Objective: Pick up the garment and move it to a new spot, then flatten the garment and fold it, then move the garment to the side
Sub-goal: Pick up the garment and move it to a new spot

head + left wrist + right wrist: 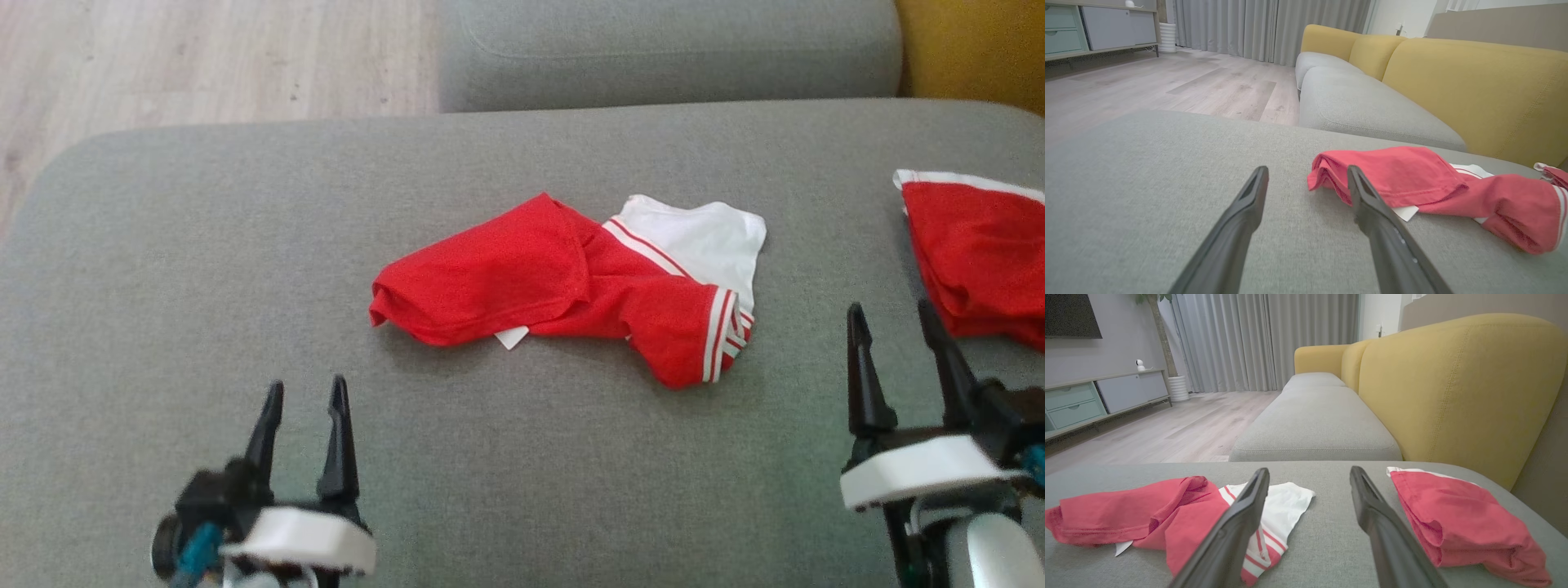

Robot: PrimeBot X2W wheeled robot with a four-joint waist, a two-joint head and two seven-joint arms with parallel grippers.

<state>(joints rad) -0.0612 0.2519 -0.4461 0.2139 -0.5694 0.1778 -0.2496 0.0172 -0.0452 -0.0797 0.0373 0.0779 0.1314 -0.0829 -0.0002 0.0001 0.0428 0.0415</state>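
Note:
A red garment (522, 278) with white striped trim and a white part lies crumpled in the middle of the grey cushion (204, 269). In the left wrist view the garment (1412, 179) lies just right of my fingers, and in the right wrist view the garment (1151, 514) is at the lower left. My left gripper (304, 392) stands open near the front left, short of the garment, with nothing between its fingers. My right gripper (891, 318) is open at the right, empty, between the garment and a second red piece.
A second red cloth (980, 253) with a white edge lies at the cushion's right edge. Beyond the cushion sits another grey seat (653, 49) with yellow backrests (1453, 388). Wooden floor (204, 57) lies to the far left, past the cushion's edge.

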